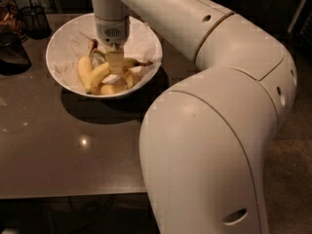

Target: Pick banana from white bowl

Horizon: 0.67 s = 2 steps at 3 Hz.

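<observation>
The arm [234,57] is glossy cream, with bulbous segments and small dark oval holes. Its gripper [115,64], seemingly tan, hangs in the white bowl [61,40].

Smooth plastic, creased paper, glossy tabletop

The arm [219,130] is showing a smooth, cream plastic shell with a soft sheen, and the gripper [115,65], hanging inside the white bowl [61,74] among the fruit, is looking like the same pale plastic. Crumpled white paper [141,40], matt and creased, is lining the bowl. The banana [100,73] is showing smooth yellow skin. The dark table [73,150] is gleaming, glossy and smooth, reflecting a lamp.
</observation>
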### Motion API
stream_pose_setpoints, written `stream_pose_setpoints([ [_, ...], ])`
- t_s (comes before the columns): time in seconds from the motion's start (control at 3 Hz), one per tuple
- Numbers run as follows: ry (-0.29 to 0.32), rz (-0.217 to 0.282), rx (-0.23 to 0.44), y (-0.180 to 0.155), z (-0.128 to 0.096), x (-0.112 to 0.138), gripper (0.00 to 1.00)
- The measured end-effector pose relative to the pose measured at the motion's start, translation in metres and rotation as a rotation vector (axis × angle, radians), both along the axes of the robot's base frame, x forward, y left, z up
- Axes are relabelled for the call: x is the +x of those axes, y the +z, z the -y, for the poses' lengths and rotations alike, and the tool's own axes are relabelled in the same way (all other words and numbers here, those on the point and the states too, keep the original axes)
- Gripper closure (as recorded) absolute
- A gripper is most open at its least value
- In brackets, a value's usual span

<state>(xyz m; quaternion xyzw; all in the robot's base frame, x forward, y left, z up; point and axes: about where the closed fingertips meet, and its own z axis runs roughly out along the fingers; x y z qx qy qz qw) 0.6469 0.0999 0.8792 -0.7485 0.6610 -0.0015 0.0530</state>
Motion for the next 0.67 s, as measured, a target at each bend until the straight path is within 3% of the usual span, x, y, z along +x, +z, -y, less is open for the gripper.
stream_pose_setpoints([
  [0.33,0.0,0.0,0.0,0.0,0.0,0.0,0.94],
  [0.67,0.0,0.0,0.0,0.0,0.0,0.0,1.0],
])
